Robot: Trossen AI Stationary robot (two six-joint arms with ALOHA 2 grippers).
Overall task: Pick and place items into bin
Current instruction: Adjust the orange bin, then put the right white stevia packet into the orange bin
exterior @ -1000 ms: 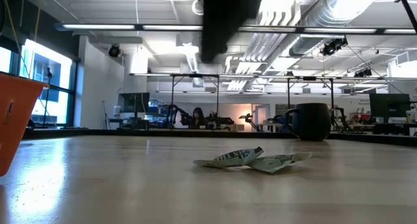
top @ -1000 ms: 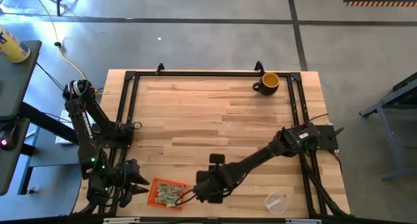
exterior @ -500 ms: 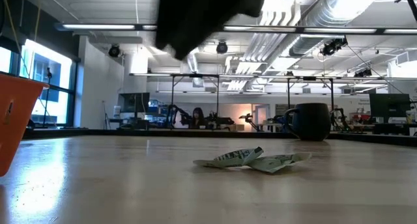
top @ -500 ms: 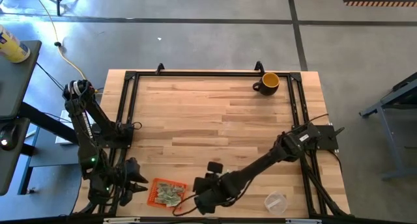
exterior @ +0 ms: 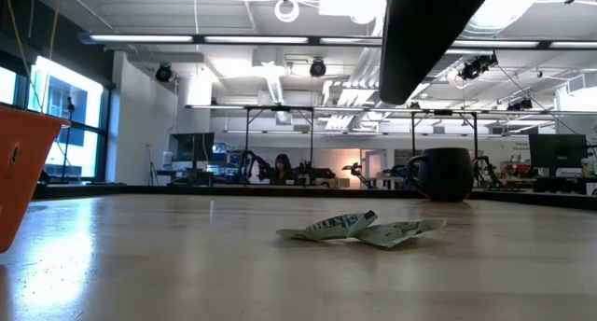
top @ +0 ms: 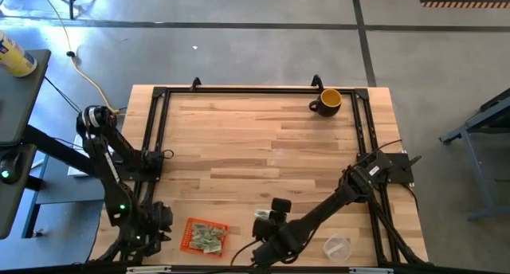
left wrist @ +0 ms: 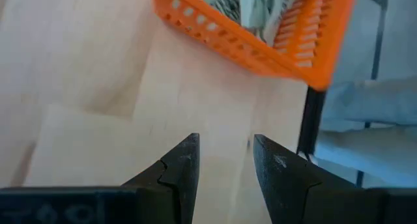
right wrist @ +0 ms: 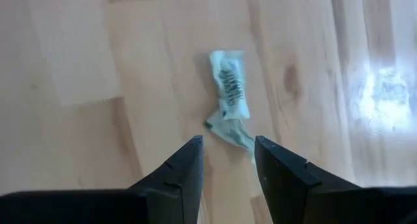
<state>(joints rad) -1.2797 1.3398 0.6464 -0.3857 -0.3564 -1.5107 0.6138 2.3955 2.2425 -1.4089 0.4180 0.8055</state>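
now the right gripper (right wrist: pixel 226 160) is hanging low over the near edge of the table (top: pixel 263 138), its two dark fingers (right wrist: pixel 181 175) parted with nothing between them, and a crumpled green-and-white paper piece (right wrist: pixel 229 97) is lying on the bare wood just ahead of the fingertips, not touching them. in the low view that same paper piece (exterior: pixel 359 230) is resting flat on the tabletop, apart from everything else. the orange bin (top: pixel 205 236) is sitting near the table's front left corner, to the left of the right gripper (top: pixel 265 246), and it is holding a heap of similar paper pieces (top: pixel 206 238). the left gripper (left wrist: pixel 225 160) is coming down beside the bin's outer side, at the table's left front edge, its fingers spread and gripping nothing; through its wrist view the bin (left wrist: pixel 260 45) is showing its perforated wall with paper inside. a yellow-and-black mug (top: pixel 328 101) is standing at the far right of the table, and a clear plastic cup (top: pixel 338 246) is lying near the front right.
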